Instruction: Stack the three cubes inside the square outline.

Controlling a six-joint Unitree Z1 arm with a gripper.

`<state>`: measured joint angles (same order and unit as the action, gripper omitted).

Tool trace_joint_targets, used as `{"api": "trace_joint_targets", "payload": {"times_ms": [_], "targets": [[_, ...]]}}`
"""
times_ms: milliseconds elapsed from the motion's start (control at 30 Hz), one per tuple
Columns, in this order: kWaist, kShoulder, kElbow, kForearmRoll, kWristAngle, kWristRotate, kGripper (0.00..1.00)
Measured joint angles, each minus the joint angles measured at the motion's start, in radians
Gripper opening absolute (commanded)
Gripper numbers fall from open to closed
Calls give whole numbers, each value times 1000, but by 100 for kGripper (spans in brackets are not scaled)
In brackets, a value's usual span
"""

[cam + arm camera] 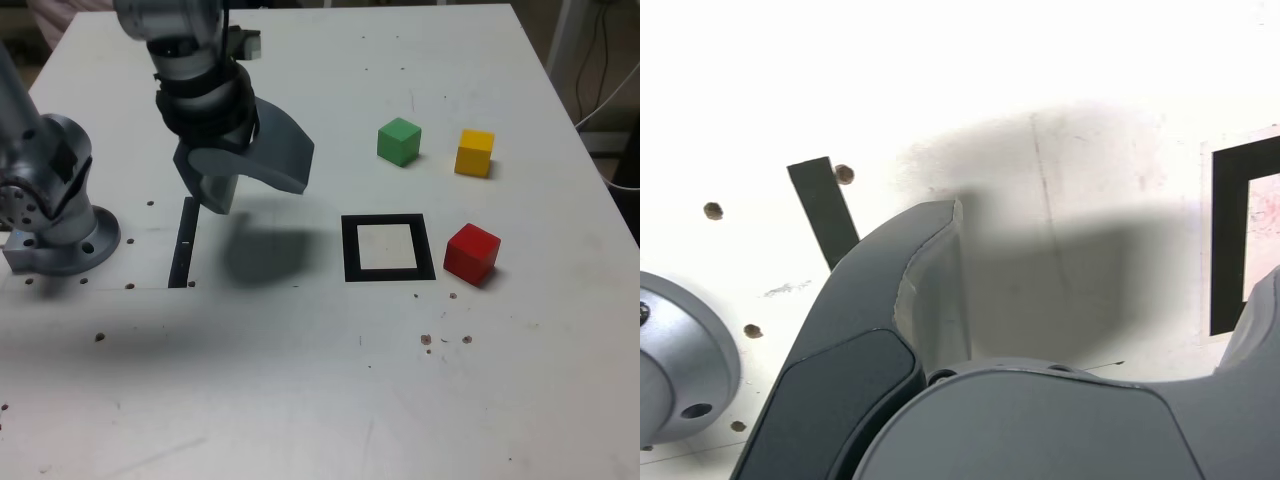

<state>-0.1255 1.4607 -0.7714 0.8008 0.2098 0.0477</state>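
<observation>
Sitting just beside the square outline, the red cube lies nearest your target, with the green cube and yellow cube farther back, probably spread apart so you can grasp each singly. Your pincer hangs wide apart and empty above the worktop, presumably ready for a first pick. Your wrist view cuts off the outline and shows no cubes.

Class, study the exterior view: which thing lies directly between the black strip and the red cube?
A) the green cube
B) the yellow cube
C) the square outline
C: the square outline lies to the right of the black strip and to the left of the red cube.
</observation>
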Motion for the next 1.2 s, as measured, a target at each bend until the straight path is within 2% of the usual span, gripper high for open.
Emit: {"api": "trace_joint_targets", "payload": {"times_ms": [167,300,433,600,833,1067,1200], "targets": [[0,10,-27,18,15,0,99],[0,43,-78,112,-9,-1,99],[0,82,-164,207,-13,4,99],[-3,120,-244,270,-19,36,99],[-44,225,-462,438,-43,125,99],[-97,319,-671,495,-44,186,99],[-106,399,-732,565,-43,224,99]]}}
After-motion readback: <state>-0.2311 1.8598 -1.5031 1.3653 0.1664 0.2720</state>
